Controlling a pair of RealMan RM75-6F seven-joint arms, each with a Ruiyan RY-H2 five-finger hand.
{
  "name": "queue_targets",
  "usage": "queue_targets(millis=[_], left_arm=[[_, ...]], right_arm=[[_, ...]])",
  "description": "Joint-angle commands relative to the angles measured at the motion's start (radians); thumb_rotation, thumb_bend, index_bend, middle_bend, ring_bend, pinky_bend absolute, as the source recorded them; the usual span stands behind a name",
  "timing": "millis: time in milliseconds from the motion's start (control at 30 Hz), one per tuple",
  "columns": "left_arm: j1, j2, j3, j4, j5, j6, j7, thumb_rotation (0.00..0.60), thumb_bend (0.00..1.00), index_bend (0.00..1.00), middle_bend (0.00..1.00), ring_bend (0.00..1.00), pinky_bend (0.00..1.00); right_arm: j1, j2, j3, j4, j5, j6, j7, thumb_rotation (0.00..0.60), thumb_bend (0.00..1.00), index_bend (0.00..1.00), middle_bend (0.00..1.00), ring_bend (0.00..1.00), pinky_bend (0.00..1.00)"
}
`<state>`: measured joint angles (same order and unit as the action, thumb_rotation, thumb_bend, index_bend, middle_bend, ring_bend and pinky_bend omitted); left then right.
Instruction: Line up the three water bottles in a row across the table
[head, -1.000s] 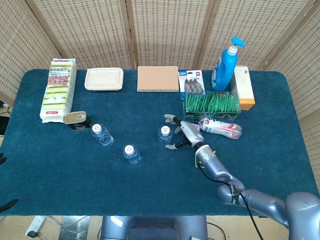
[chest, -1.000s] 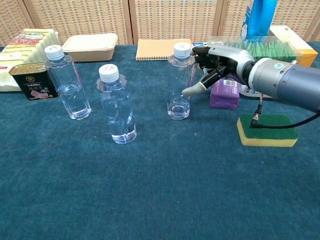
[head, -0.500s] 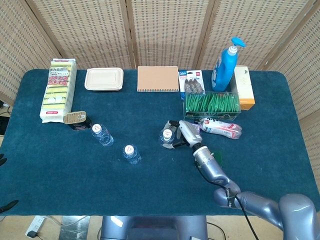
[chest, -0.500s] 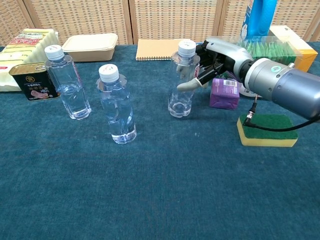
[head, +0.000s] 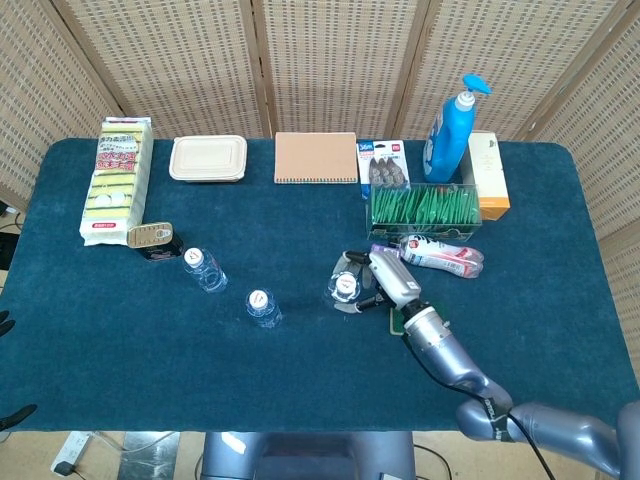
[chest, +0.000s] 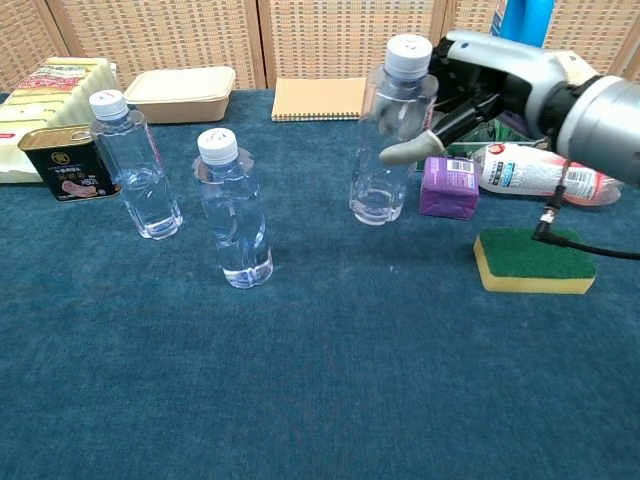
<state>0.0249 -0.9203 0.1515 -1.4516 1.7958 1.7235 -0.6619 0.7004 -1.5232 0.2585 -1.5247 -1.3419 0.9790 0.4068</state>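
At table centre, the right hand (chest: 470, 95) now grips the third bottle (chest: 390, 140), lifted since a second ago; realignment with the other two bottles (chest: 185, 190) begins.

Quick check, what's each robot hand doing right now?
Left robot hand: idle, open at the far left edge.
Right robot hand: grips the rightmost water bottle.
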Motion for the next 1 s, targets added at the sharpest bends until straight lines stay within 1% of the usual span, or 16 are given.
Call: queue_targets(millis=[33,133,300,700,1000], left_arm=[[0.002,-0.001,0.004,0.003,0.01,0.009,0.004,0.6,0.12,0.0,0.0,0.0,0.0],[0.005,-0.002,0.006,0.005,0.017,0.017,0.004,0.6,0.12,0.0,0.0,0.0,0.0],[0.007,-0.003,0.008,0.01,0.018,0.024,0.001,0.6,0.12,0.0,0.0,0.0,0.0],[0.001,-0.002,0.007,0.022,0.005,0.018,-0.024,0.6,0.12,0.0,0.0,0.0,0.0],[0.0,-0.001,0.006,0.032,0.002,0.023,-0.045,0.6,0.12,0.0,0.0,0.0,0.0]], right_arm=[[-0.033,0.06,-0.035,-0.081,-0.016,0.019,-0.051,0.6,0.2,0.53,0.58,0.51,0.63],[-0.04,0.064,-0.048,-0.099,-0.017,0.021,-0.068,0.6,0.2,0.53,0.58,0.51,0.63],[-0.037,0.035,-0.067,-0.096,-0.011,0.017,-0.119,0.6,0.2,0.53,0.58,0.51,0.63],[0.011,-0.064,-0.037,-0.039,0.085,-0.032,-0.225,0.6,0.21,0.53,0.58,0.51,0.63],[0.034,-0.11,-0.026,-0.037,0.131,-0.049,-0.287,0.6,0.21,0.53,0.58,0.51,0.63]])
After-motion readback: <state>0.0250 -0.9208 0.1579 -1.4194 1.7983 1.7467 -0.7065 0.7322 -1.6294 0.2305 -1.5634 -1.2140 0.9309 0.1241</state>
